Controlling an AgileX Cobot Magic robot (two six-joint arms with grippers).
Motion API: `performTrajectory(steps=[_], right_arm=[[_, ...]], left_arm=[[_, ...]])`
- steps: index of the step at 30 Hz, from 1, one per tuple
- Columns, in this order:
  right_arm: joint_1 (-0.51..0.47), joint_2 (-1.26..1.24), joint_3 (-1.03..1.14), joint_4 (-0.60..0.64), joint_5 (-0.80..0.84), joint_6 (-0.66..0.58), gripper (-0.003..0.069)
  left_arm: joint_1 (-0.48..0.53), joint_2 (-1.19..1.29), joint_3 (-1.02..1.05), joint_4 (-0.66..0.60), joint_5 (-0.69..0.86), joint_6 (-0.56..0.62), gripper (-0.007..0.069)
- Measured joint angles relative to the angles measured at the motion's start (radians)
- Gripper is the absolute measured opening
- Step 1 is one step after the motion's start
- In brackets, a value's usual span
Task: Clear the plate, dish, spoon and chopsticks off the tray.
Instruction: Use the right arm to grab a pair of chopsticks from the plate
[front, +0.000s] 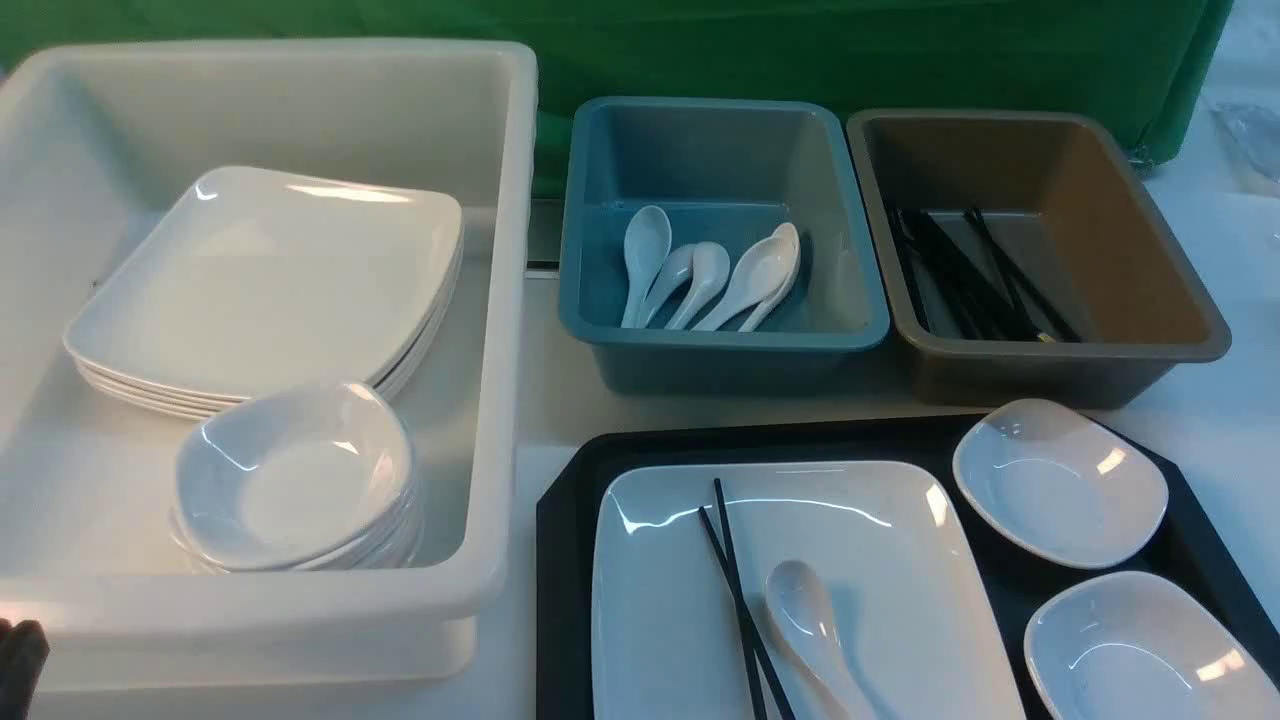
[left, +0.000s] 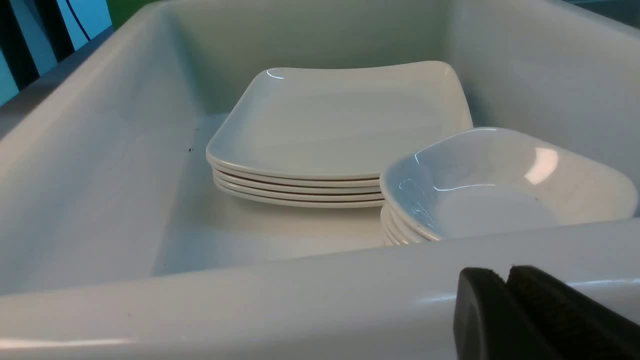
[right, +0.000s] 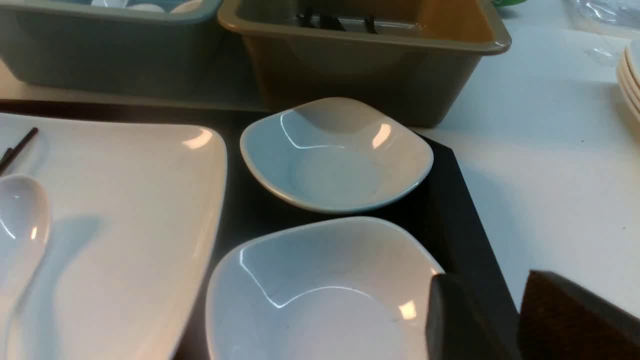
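The black tray (front: 570, 500) lies at the front right. On it rests the large white plate (front: 870, 560), with the black chopsticks (front: 735, 580) and the white spoon (front: 805, 620) lying on the plate. Two small white dishes sit on the tray's right side, a far dish (front: 1060, 480) and a near dish (front: 1140, 650). In the right wrist view my right gripper (right: 487, 285) is open and empty over the tray's right rim (right: 450, 200), beside the near dish (right: 320, 295). My left gripper (left: 507, 272) is shut and empty in front of the white bin's near wall.
The white bin (front: 300, 60) at the left holds a stack of plates (front: 270, 270) and a stack of dishes (front: 295, 470). Behind the tray stand a blue bin (front: 720, 345) with several spoons and a brown bin (front: 1060, 360) with chopsticks. More plates (right: 631, 75) are stacked at the far right.
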Motion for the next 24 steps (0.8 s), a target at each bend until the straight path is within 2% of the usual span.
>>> performTrajectory(steps=[19, 24], right_arm=[[0.000, 0.000, 0.000, 0.000, 0.000, 0.000, 0.0240], [0.000, 0.000, 0.000, 0.000, 0.000, 0.000, 0.0240]], left_arm=[[0.000, 0.000, 0.000, 0.000, 0.000, 0.000, 0.0036], [0.000, 0.000, 0.000, -0.002, -0.029, 0.038, 0.0036]])
